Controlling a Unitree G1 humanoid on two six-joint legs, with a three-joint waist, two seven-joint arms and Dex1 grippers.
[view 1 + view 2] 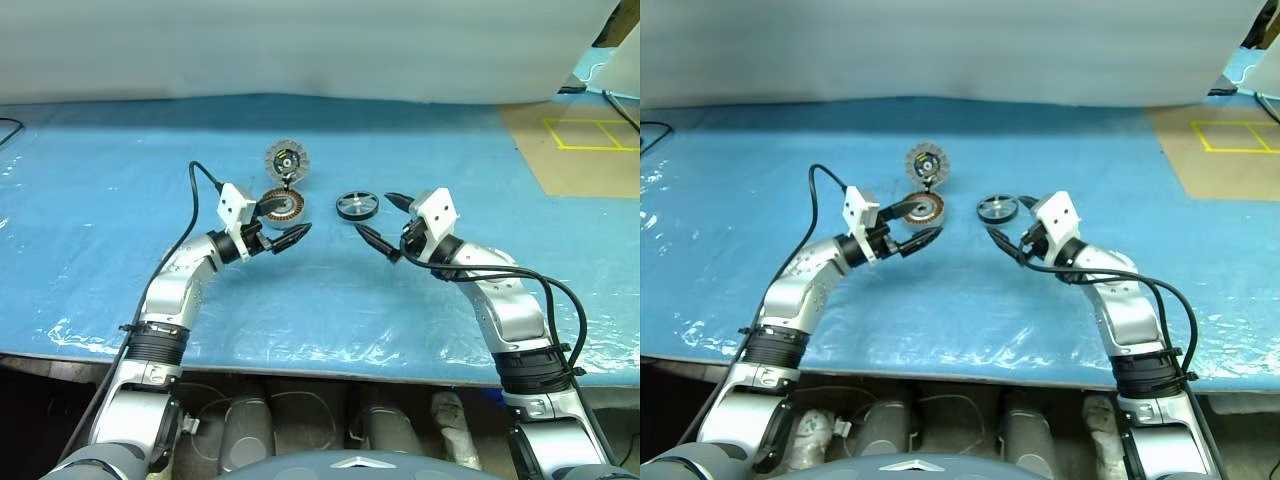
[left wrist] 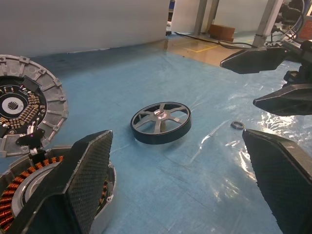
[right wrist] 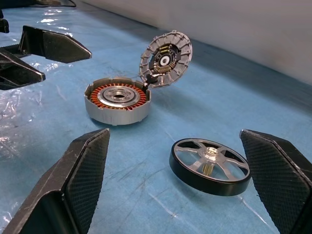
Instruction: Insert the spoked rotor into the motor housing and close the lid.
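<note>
The motor housing (image 1: pixel 283 207), a round metal cup with copper windings, sits mid-table on the blue sheet. Its lid (image 1: pixel 287 161), a grey ribbed disc, stands tilted up open at the housing's far edge. The spoked rotor (image 1: pixel 357 206), silver with a dark rim, lies flat to the right of the housing. My left gripper (image 1: pixel 297 212) hovers open just in front of the housing, pointing right. My right gripper (image 1: pixel 371 212) is open beside the rotor's near right side, pointing left. Neither holds anything. The right wrist view shows the rotor (image 3: pixel 209 165) between its own fingers and the housing (image 3: pixel 117 100) beyond.
A small metal ring (image 2: pixel 237 125) lies on the sheet near the rotor. The blue plastic-covered table (image 1: pixel 120 200) ends at a near edge below my arms. A white wall (image 1: pixel 300 50) borders the back. A brown patch of table top with yellow tape (image 1: pixel 590 135) lies far right.
</note>
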